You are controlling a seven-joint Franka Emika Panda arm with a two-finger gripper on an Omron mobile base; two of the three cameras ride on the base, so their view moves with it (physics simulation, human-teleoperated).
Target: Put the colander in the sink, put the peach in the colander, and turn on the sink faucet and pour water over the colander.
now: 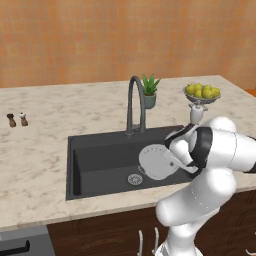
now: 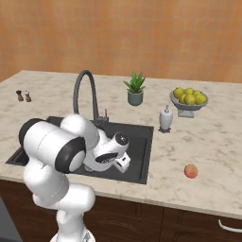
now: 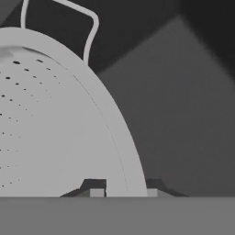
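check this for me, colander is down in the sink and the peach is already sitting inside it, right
Not quite. The colander is still held over the sink, and the peach is on the counter to the right of the sink, as the right base view shows.

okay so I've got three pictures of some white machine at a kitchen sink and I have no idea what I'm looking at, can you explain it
It is a rendered kitchen with a white robot arm. Two pictures come from cameras behind the arm, left and right. The third looks along its gripper, which is shut on the rim of the colander, a pale perforated bowl held over the dark sink. A tall faucet stands behind the sink. On the counter lie a peach, a potted plant, a bowl of yellow fruit and a soap bottle.
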